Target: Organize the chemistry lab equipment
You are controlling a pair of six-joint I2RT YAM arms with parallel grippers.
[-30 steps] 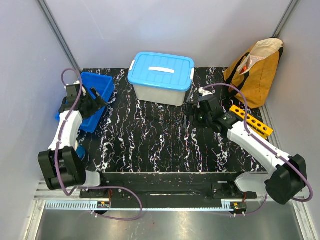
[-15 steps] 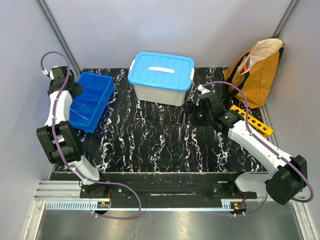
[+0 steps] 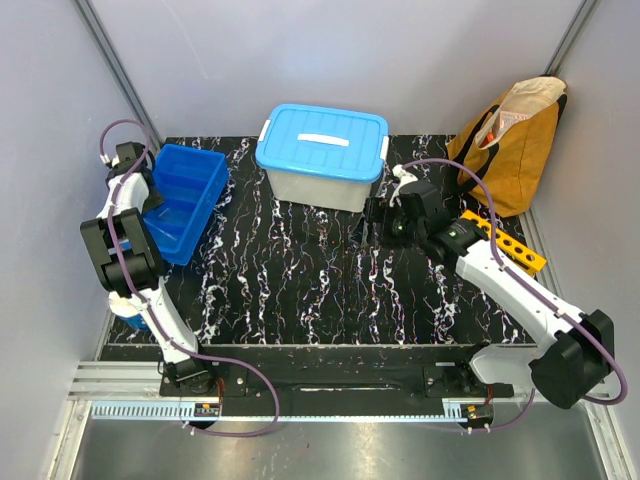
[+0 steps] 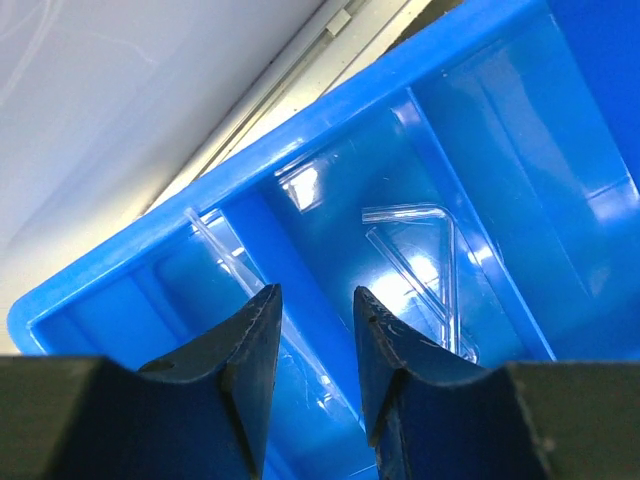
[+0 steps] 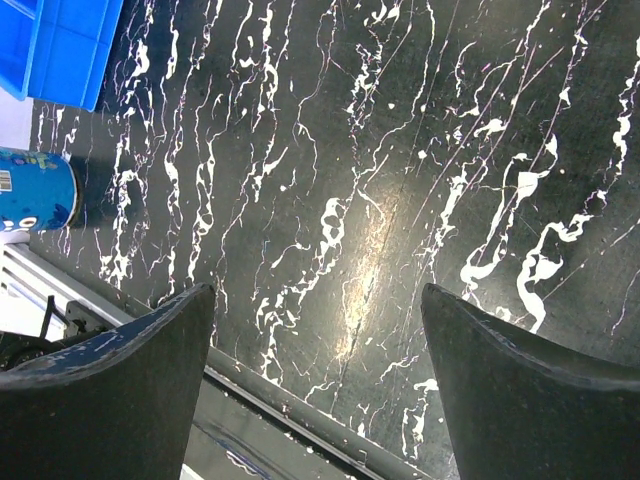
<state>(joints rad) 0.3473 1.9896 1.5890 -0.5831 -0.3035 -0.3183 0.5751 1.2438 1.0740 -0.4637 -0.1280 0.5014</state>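
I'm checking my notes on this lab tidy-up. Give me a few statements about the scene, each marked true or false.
1. The storage box is closed. True.
2. The right claw holds a flask. False: it is open and empty above the table.
3. A bent glass tube lies in the blue bin. True.
4. The yellow rack stands inside the bag. False: it lies on the table, outside the bag.
5. The left claw hangs over the blue bin. True.
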